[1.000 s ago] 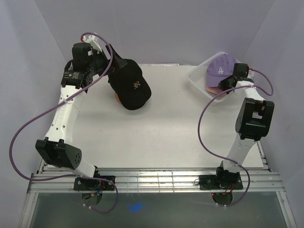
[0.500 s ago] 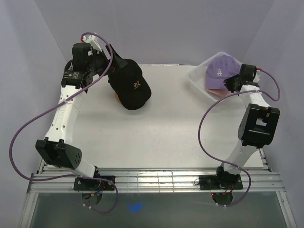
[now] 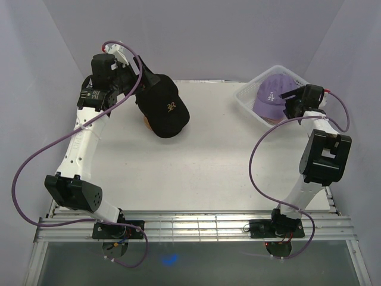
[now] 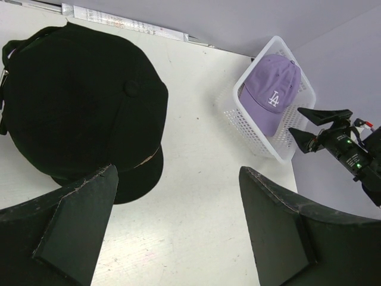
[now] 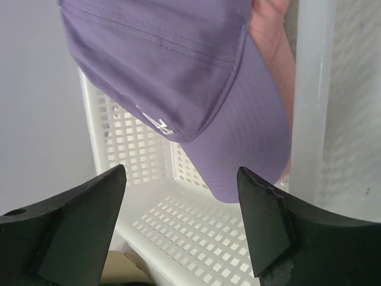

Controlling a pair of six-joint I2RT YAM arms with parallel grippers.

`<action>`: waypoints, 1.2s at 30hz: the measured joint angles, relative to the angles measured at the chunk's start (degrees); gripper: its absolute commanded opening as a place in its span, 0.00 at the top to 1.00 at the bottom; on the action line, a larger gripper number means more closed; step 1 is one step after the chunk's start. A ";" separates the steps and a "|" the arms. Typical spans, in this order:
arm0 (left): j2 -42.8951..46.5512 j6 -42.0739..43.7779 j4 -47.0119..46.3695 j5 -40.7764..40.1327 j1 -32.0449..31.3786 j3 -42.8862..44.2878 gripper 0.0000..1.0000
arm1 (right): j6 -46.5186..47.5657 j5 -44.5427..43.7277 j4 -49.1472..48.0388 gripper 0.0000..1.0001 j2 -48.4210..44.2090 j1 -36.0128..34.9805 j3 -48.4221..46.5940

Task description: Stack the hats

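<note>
A black hat [image 3: 164, 107] with a gold logo sits on a wooden stand [image 3: 145, 123] at the back left; it also fills the left wrist view's upper left [image 4: 83, 101]. My left gripper [image 4: 178, 173] is open and empty, hovering just behind and left of that black hat [image 3: 141, 83]. A lavender hat [image 3: 271, 94] [image 4: 271, 95] [image 5: 178, 59] lies in the white basket [image 3: 247, 102] on top of a pink hat [image 5: 271, 42]. My right gripper [image 3: 289, 98] [image 5: 181, 171] is open at the lavender brim's edge, holding nothing.
The white mesh basket [image 4: 238, 119] [image 5: 196, 238] stands at the back right corner, close to the right wall. Purple cables loop along both arms. Enclosure walls close in the table on the left, back and right.
My right gripper has opened and let go of the lavender hat's brim, drawing back slightly to the right. The hat has settled back into the basket. The left arm has not moved.
</note>
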State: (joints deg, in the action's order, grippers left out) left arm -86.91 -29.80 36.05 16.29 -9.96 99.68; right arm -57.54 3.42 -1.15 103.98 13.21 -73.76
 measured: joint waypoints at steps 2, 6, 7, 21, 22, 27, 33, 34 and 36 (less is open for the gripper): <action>0.00 0.00 0.00 0.00 -0.04 0.00 0.07 | -0.20 0.22 3.06 0.12 1.73 -0.33 -2.12; 0.00 0.00 0.00 -0.07 -0.15 0.00 0.07 | -1.25 1.42 6.38 0.10 3.17 -1.27 -3.74; 0.00 0.00 0.00 -0.11 -0.15 0.00 0.07 | -1.53 1.68 7.23 0.09 3.19 -1.53 -3.74; 0.00 0.07 -0.02 -0.46 -0.31 0.00 0.07 | 2.78 -2.45 21.88 0.11 9.49 -2.73 -16.61; 0.00 0.11 -0.02 -0.48 -0.31 0.00 0.07 | 4.13 -2.99 21.73 0.17 9.75 -2.73 -17.86; 0.00 0.44 -0.02 -0.72 -0.31 0.00 0.07 | 10.38 -5.25 20.50 0.27 10.29 -2.73 -25.20; 0.00 0.46 -0.02 -0.83 -0.31 -0.02 0.07 | 17.05 -7.06 21.29 0.42 16.70 -2.73 -41.88; 0.00 0.46 -0.04 -0.83 -0.31 -0.02 0.07 | 17.99 -7.13 21.53 0.42 18.53 -2.73 -45.09; -0.07 0.50 -0.02 -0.85 -0.31 -0.02 0.07 | 19.71 -7.08 21.53 0.42 21.73 -2.73 -49.53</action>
State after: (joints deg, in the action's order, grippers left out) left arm -86.98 -29.30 36.03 15.44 -10.26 99.66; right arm -37.82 -3.66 20.38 125.71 10.48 -123.28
